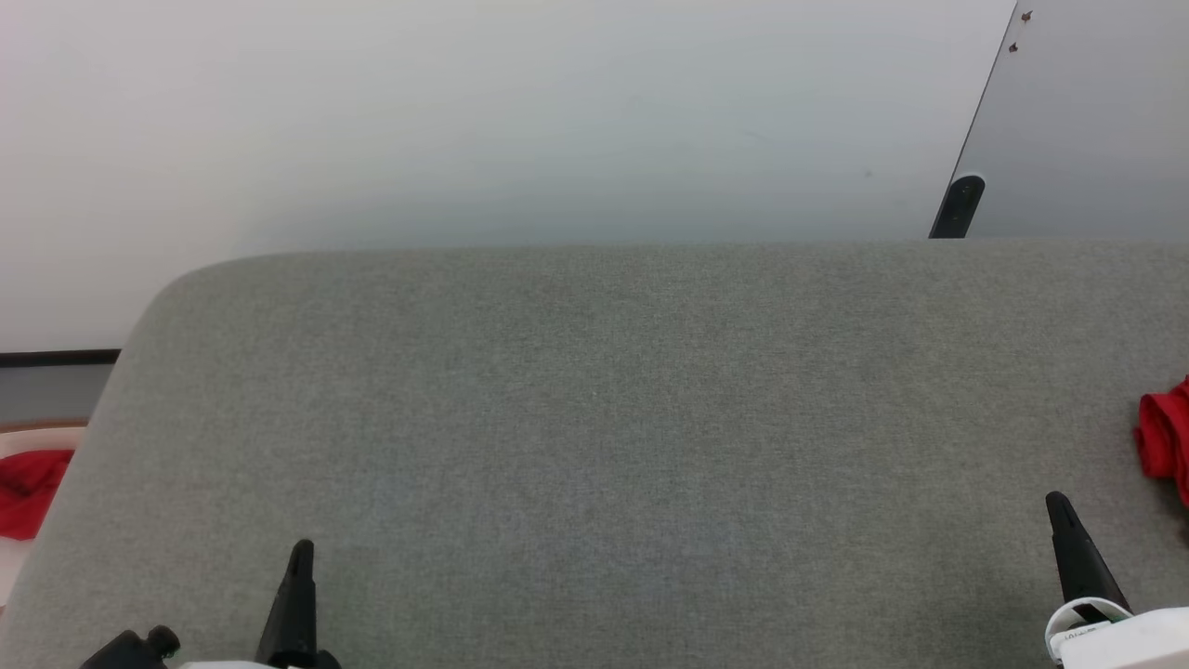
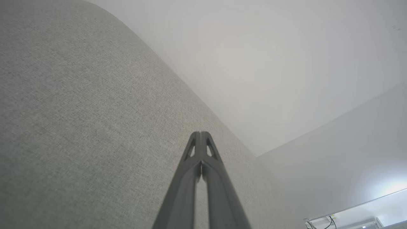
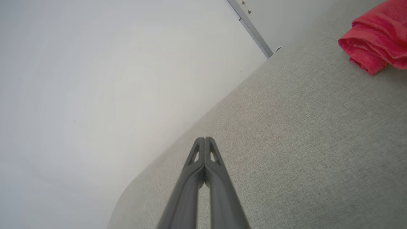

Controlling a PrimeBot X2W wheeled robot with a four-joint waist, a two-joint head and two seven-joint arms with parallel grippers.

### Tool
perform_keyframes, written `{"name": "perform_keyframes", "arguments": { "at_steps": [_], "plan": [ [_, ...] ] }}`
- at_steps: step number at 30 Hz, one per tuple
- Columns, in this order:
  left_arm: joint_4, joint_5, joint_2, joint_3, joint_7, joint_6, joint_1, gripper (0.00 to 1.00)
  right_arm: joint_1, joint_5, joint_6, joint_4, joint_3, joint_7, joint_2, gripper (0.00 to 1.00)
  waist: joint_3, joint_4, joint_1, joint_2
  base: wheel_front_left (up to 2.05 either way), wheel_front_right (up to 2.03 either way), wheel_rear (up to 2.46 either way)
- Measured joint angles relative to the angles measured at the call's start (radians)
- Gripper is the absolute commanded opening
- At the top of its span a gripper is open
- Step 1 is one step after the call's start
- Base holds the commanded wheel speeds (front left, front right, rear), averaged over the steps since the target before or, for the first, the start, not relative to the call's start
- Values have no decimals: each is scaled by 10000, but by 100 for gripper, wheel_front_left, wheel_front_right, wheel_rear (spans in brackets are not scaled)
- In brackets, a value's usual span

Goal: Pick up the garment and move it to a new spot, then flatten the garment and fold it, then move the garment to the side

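Observation:
A bunched piece of red cloth (image 1: 1163, 439) lies on the grey fabric surface (image 1: 594, 418) at the far right, cut off by the frame edge. It also sits at the top right of the right wrist view as red cloth (image 3: 378, 41) in soft folds. No white part of it shows, so I cannot tell whether it is the garment. My right gripper (image 1: 1057, 506) (image 3: 205, 139) is shut and empty, a short way in front of and left of that cloth. At the lower left, my left gripper (image 1: 302, 550) (image 2: 200, 133) is shut and empty over bare fabric.
A second red cloth (image 1: 28, 491) lies on something white beyond the surface's left edge. A pale wall (image 1: 520, 121) rises behind the surface's rounded far edge. A grey panel (image 1: 1087, 121) with a dark post (image 1: 959, 206) stands at the back right.

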Motion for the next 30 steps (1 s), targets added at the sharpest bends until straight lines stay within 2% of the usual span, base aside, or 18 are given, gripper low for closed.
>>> {"name": "perform_keyframes", "arguments": {
  "at_steps": [30],
  "plan": [
    [541, -2899, -238, 176, 878, -73, -826, 0, -572, 3020, 0, 619, 13, 380, 290, 0, 107, -76, 0, 0, 0, 0, 0]
  ]
}}
